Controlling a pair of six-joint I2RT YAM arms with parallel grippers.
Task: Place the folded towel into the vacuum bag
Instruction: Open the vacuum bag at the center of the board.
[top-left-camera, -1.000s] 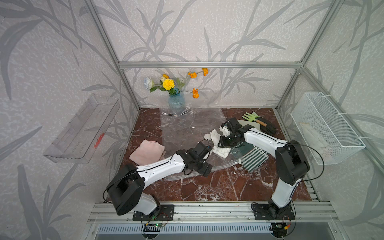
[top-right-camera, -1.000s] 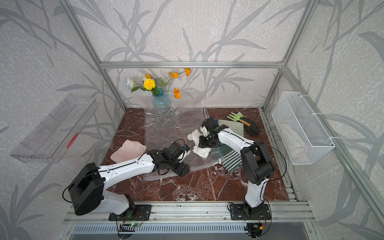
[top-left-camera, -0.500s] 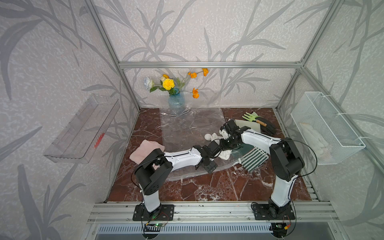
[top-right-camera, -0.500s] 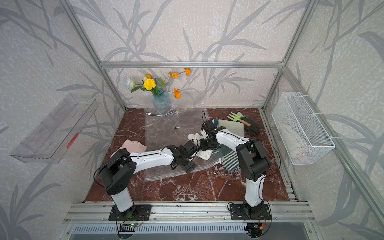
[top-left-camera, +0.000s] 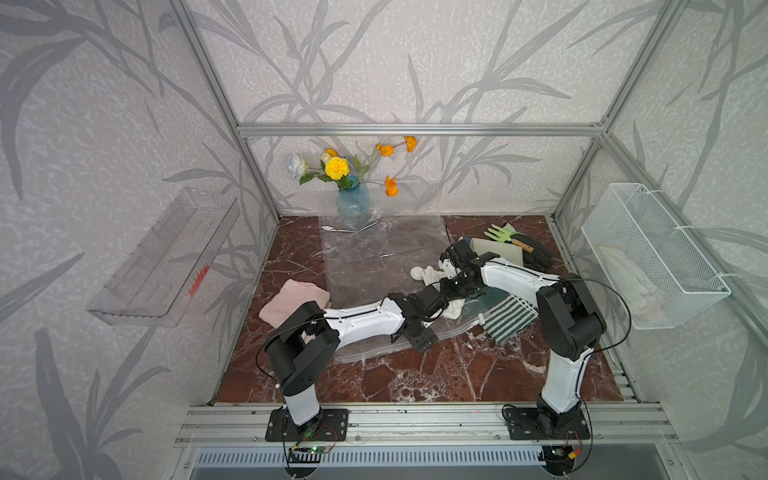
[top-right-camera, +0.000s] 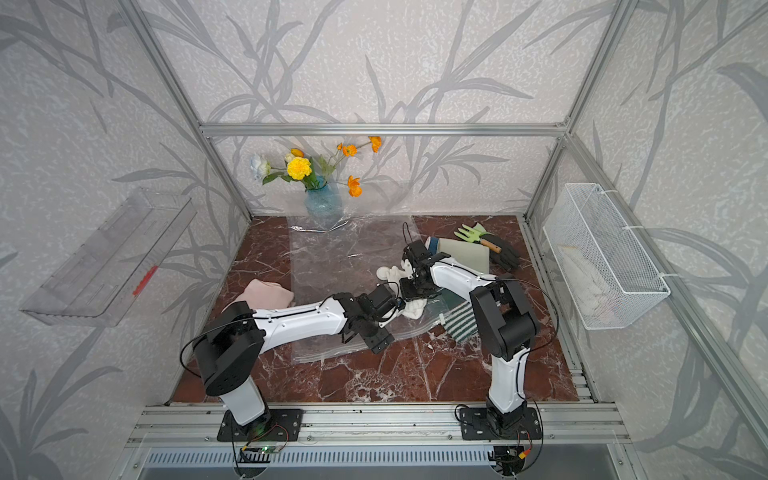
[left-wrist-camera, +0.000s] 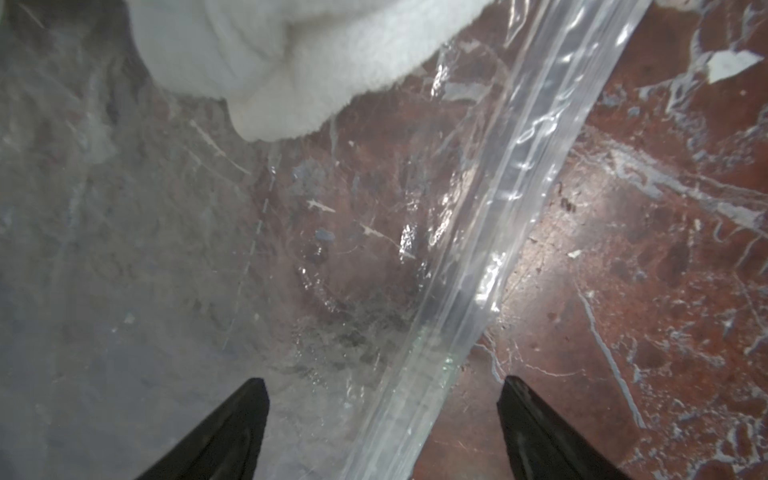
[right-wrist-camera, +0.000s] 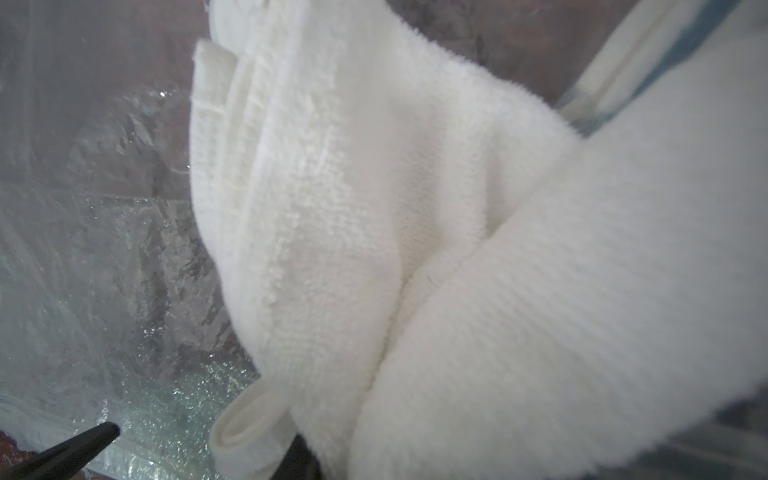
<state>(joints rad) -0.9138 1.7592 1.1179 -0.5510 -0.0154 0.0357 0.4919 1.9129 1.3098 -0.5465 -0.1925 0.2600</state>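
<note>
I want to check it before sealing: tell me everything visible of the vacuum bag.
The vacuum bag is clear, crinkly plastic lying flat on the marble table, far end reaching the blue vase, zip-seal edge toward the arms. The white towel lies near that edge; whether inside is unclear. The open left gripper stands over it.
</note>
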